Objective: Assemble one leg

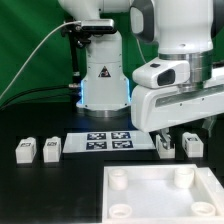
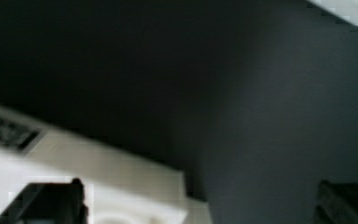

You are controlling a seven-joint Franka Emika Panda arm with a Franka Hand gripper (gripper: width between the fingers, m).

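Observation:
Several small white legs with tags lie on the black table in the exterior view: two at the left (image 1: pixel 25 150) (image 1: pixel 50 148) and two at the right (image 1: pixel 165 145) (image 1: pixel 193 143). My gripper (image 1: pixel 183 128) hangs just above and in front of the right pair, touching neither. In the wrist view my gripper (image 2: pixel 197 205) is open and empty, its dark fingers (image 2: pixel 51 205) spread wide. Between them show the black table and a corner of the white square piece (image 2: pixel 105 170). That white surface carries a blurred tag (image 2: pixel 7 130); whether it belongs to a leg I cannot tell.
The large white square tray-like piece (image 1: pixel 150 200) with round sockets lies at the front right. The marker board (image 1: pixel 105 142) lies in the middle of the table. The robot's base (image 1: pixel 103 75) stands behind it.

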